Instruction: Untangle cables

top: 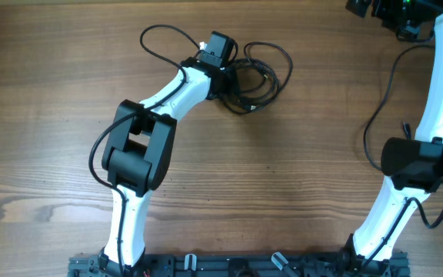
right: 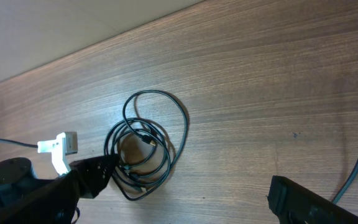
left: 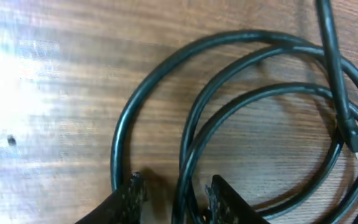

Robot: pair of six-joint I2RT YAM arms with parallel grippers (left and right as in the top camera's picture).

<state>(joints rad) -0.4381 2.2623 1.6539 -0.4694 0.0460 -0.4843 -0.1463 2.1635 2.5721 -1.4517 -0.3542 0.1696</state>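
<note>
**Left jaws straddle two crossing strands; the bundle fans out ahead of them**

In the left wrist view, we see the left gripper (left: 174,198) closest to us. Its two dark textured fingertips (left: 131,191) are down at the wooden table (left: 55,93) and spread apart, with nothing pinched. Two black strands of the cables (left: 260,93) cross in the gap between them, closer to the right-hand finger. They lie roughly crosswise to the line along which the jaws would shut. A third strand curves just outside the other finger.

From the fingers the loops spread forward and to the side, overlapping one another. A straighter length crosses over them and ends in a small plug (left: 357,146) with a pale tip. From overhead, the whole bundle sits in the far middle of the table, touching the left gripper's nose and trailing off towards the robot's right.

The right gripper (top: 375,11) is well apart from it, up at the far right corner of the table. Only part of it shows in any view, but its jaws are spread wide.

We judge that the left arm is the one placed to act. Shutting where it stands would catch the two strands in the gap. Which loops those strands belong to, we cannot make out.
</note>
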